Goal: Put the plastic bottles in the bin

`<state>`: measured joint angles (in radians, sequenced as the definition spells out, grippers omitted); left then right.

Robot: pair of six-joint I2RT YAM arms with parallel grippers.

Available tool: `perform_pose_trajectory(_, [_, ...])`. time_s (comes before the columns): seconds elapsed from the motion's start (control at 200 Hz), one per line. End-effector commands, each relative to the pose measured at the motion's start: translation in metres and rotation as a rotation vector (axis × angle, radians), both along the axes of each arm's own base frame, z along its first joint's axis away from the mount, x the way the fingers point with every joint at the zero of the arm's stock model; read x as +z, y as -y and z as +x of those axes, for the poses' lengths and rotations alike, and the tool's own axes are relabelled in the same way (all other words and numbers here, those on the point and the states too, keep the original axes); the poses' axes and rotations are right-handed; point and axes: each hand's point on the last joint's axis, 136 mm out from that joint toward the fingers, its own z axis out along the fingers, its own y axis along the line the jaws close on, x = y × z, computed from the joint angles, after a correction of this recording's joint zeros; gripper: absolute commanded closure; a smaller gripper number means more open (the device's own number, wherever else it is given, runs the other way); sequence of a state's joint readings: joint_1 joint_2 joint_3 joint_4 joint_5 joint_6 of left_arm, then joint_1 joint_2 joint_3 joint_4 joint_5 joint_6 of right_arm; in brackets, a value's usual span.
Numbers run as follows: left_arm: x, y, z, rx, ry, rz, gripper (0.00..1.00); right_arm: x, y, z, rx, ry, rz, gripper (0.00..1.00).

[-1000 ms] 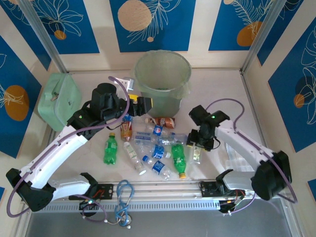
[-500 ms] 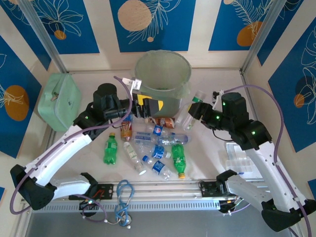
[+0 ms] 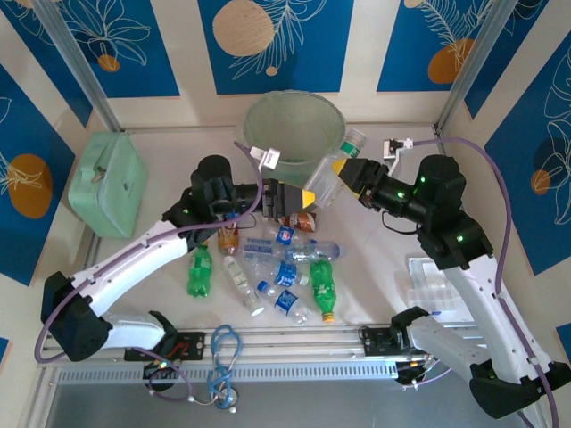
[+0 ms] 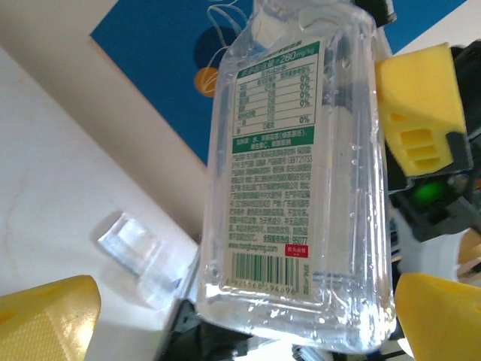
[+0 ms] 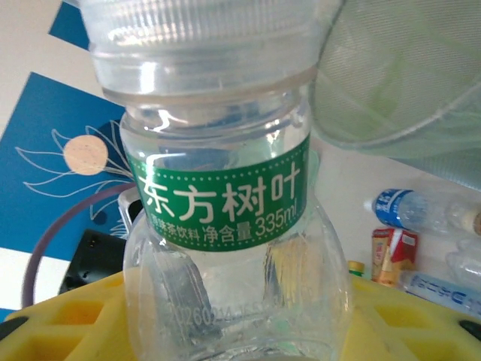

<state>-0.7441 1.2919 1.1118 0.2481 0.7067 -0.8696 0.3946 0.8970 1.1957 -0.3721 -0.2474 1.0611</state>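
There was one round pale green translucent plastic bin [image 3: 259,111] and one flat mint-green square case [image 3: 107,183]. The bottles came to two green plastic bottles [image 3: 198,270], two brown orange-labelled bottles [image 3: 227,236], one clear green-labelled bottle [image 3: 337,174] and about five clear blue-labelled bottles [image 3: 285,274] (heaped, so hard to count).

Other items on the worktop [image 3: 379,290]
Mint-green case [image 3: 109,183] at left; clear tray [image 3: 430,283] near right; blue cord [image 3: 223,349] at near edge.

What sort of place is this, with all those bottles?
Probably a robot test booth: a left arm and right arm bolted to a table, blue patterned panels walling it in, plastic bottles strewn before a bin.
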Motion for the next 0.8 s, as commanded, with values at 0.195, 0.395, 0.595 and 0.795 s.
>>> perform_pose_trajectory(0.195, [0.043,0.007,-0.011,-0.088,0.017,-0.206,0.09,0.032,-0.009,-0.007,0.066,0.074,0.122,0.45])
perform_pose_trajectory(0.395, [0.050,0.010,-0.010,-0.105,0.014,-0.251,0.18,0.026,-0.014,-0.008,0.080,0.057,0.131,0.45])
perform_pose_trajectory(0.595, [0.053,0.012,-0.010,-0.118,0.019,-0.260,0.33,0.021,-0.016,-0.005,0.074,0.047,0.128,0.45])
perform_pose_trajectory(0.795, [0.053,0.010,-0.010,-0.108,0.031,-0.258,0.44,0.019,-0.017,-0.001,0.068,0.041,0.122,0.44])
